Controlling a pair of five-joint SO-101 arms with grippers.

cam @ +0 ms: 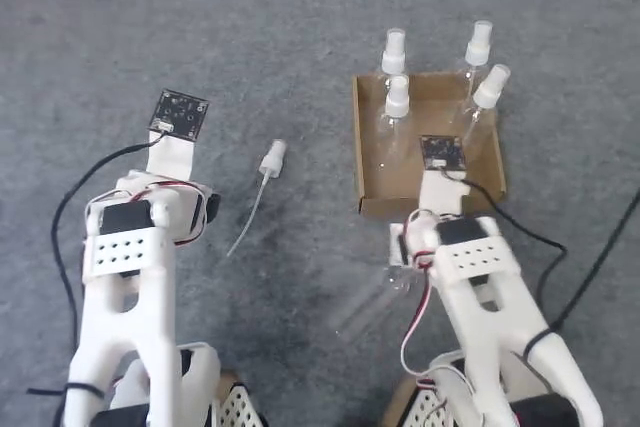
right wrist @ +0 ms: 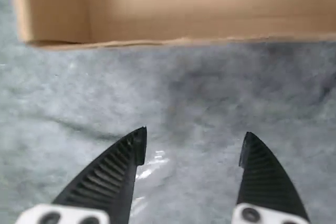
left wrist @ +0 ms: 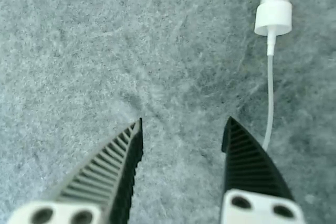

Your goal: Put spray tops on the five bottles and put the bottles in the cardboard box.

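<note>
Several clear bottles with white spray tops (cam: 397, 97) stand in the cardboard box (cam: 370, 162) at the right. One loose spray top (cam: 272, 159) with its long tube lies on the carpet left of the box. A topless clear bottle (cam: 385, 292) lies on the carpet just in front of the box, beside the right arm. My left gripper (left wrist: 184, 127) is open above bare carpet, with the loose spray top (left wrist: 273, 11) ahead of one finger. My right gripper (right wrist: 194, 135) is open low over the carpet before the box wall (right wrist: 184, 9). The clear bottle (right wrist: 149, 163) glints beside one of its fingers.
Grey carpet (cam: 300, 67) covers the whole table. Black cables (cam: 575, 297) trail from both arms near the front. Open carpet lies between the arms and to the left of the box.
</note>
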